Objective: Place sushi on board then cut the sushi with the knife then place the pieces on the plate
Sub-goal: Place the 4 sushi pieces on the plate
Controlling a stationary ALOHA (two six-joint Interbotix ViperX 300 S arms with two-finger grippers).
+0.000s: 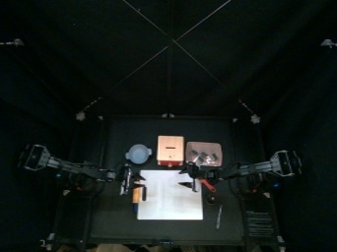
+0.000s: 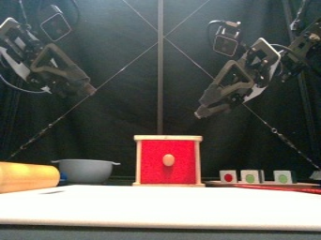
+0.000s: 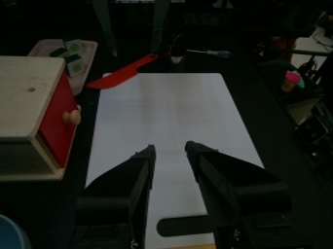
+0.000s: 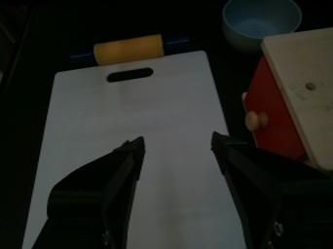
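Observation:
The white cutting board (image 1: 171, 197) lies nearly bare at the table's front middle. The sushi pieces (image 2: 252, 175) sit in a row on the pink plate (image 1: 204, 154) at the back right. A red knife (image 3: 124, 71) lies across the board's back right corner, and a blue-handled screwdriver (image 3: 208, 53) lies beyond the board's right side. My left gripper (image 3: 169, 151) hovers open over the board's left end, holding nothing. My right gripper (image 4: 176, 142) hangs open above the board's right part, also empty. Both are well above the table in the front view.
A wooden box with a red drawer front (image 2: 168, 161) stands behind the board at the middle. The blue-grey bowl (image 2: 85, 169) is to its left. A yellow rolling pin (image 4: 130, 49) lies along the board's left edge.

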